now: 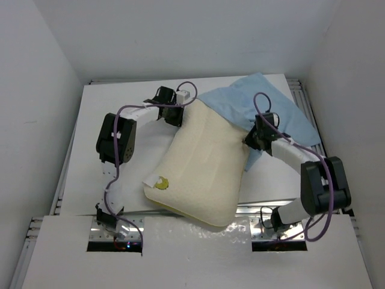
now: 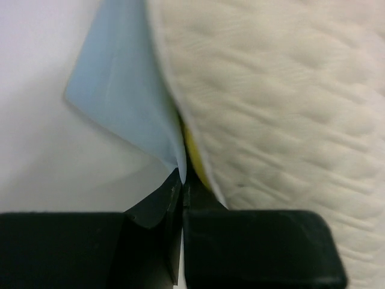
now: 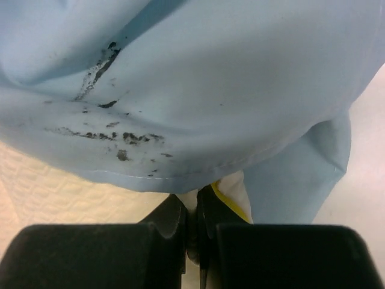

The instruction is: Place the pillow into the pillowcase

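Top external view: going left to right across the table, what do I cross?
Left arm's elbow → left claw → pillow → right claw → right arm's elbow. I skip the pillowcase: it spreads behind the pillow and right claw.

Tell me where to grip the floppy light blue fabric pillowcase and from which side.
Pinch the floppy light blue fabric pillowcase by its thin open hem, at the corners flanking the thick cream foam pillow, coming in low from each outer side. The cloth lies loose there past the pillow's edge; the left fingers pinch it so.
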You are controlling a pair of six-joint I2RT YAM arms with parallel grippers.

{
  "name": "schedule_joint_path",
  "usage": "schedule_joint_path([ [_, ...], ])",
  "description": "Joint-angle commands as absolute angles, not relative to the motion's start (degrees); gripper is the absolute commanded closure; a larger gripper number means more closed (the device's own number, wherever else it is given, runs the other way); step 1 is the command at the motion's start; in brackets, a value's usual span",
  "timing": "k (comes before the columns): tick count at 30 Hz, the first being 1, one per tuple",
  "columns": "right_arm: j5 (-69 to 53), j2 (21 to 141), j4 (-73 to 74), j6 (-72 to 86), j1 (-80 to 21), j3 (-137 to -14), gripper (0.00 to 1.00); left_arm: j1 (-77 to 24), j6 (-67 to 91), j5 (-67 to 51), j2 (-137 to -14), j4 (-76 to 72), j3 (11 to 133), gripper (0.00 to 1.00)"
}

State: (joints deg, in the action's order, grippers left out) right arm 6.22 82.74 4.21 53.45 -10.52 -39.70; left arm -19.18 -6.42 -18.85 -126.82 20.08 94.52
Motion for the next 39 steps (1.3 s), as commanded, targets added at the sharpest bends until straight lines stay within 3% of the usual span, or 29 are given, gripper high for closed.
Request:
schedule_joint_path([
  [1, 8.18, 87.44, 11.15, 40.27, -9.23, -49.64, 1.0, -20.03, -11.51, -16.79, -120.68, 23.9, 90.45, 1.0],
  [7, 13.6, 94.3, 17.57, 37.62, -8.35, -59.92, 1.0, -23.46, -14.67, -15.73, -114.0, 28.28, 80.52, 1.0],
  [12, 16.87, 94.57, 18.01, 35.69, -6.78, -60.29, 1.0, -23.82, -13.27, -18.72, -113.38, 34.43, 79.19, 0.99],
  [13, 17.14, 94.48, 18.19, 35.34, -6.33, -60.82, 1.0, -23.82, -13.18, -19.33, -113.29, 35.85, 79.54, 0.8],
  [14, 17.31, 94.48, 18.19, 34.03, -5.98, -61.08, 0.98, -23.82, -13.36, -19.42, -113.03, 37.25, 80.67, 0.69],
  [15, 16.88, 94.57, 18.02, 32.8, -5.37, -61.43, 0.89, -23.82, -13.71, -19.25, -112.85, 38.83, 81.64, 0.59],
  [16, 15.83, 94.48, 17.58, 28.95, -5.27, -62.13, 0.81, -23.91, -13.97, -17.68, -112.59, 41.98, 82.96, 0.4],
  [18, 9.86, 94.48, 17.4, 25.07, -5.27, -63.36, 0.63, -23.64, -14.32, -15.74, -112.06, 46.03, 87.96, 0.26],
  [19, 8.36, 94.4, 18.01, 23.57, -5.27, -64.67, 0.59, -23.38, -14.5, -14.43, -111.71, 47.1, 89.89, 0.18],
  [24, 4.06, 91.94, 21.35, 17.59, -5.36, -66.97, 0.42, -21.36, -14.5, -9.59, -110.3, 48.0, 100.8, 0.22],
  [25, 3.17, 90.89, 21.79, 16.27, -5.36, -67.58, 0.37, -20.75, -13.89, -8.71, -110.39, 46.51, 101.59, 0.35],
  [28, 1.41, 89.74, 25.13, 16.17, -5.71, -69.87, 0.35, -17.59, -10.56, -9.75, -112.14, 38.95, 101.95, 0.59],
  [31, 2.72, 88.07, 28.29, 16.96, -7.11, -71.98, 0.37, -16.61, -8.44, -12.65, -120.39, 37.35, 106.86, 0.67],
  [32, 3.86, 86.67, 28.82, 17.31, -8.77, -72.16, 0.38, -16.61, -8.26, -14.14, -121.98, 37.18, 108.18, 0.67],
  [36, 13.59, 82.8, 27.43, 19.06, -16.94, -71.11, 0.38, -16.7, -4.67, -19.16, -127.08, 32.88, 110.39, 0.48],
  [39, 13.88, 81.91, 23.57, 21.61, -24.77, -69.53, 0.37, -16.7, -4.31, -18.55, -128.32, 30.86, 110.83, 0.41],
])
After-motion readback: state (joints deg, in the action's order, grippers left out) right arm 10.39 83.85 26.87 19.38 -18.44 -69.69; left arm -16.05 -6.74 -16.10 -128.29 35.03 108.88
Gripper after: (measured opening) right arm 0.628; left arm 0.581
